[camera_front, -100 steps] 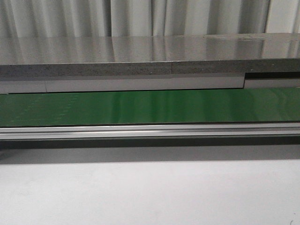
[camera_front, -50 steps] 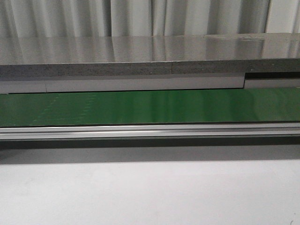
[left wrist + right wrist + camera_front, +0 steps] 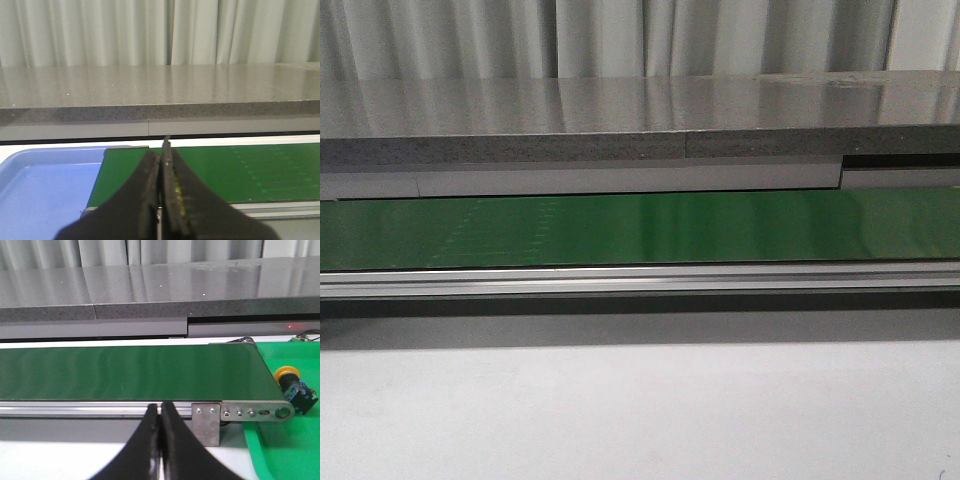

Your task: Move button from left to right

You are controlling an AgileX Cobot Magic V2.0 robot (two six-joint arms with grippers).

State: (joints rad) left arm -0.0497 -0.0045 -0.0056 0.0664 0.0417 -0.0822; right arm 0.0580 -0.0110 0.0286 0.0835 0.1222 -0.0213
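The button [image 3: 292,385], a yellow-orange cap on a black body, lies on its side in the green tray [image 3: 285,450] just past the right end of the green belt [image 3: 130,372]. It shows only in the right wrist view. My right gripper [image 3: 160,407] is shut and empty, in front of the belt's metal rail, left of the button. My left gripper [image 3: 161,152] is shut with nothing in it, over the left end of the green belt [image 3: 240,170]. Neither gripper shows in the front view, where the green belt [image 3: 640,228] carries nothing.
A blue tray [image 3: 45,190] sits off the belt's left end. A long grey stone ledge [image 3: 640,130] runs behind the belt, with curtains behind it. The aluminium rail [image 3: 640,280] fronts the belt, and a white table surface [image 3: 640,410] lies before it.
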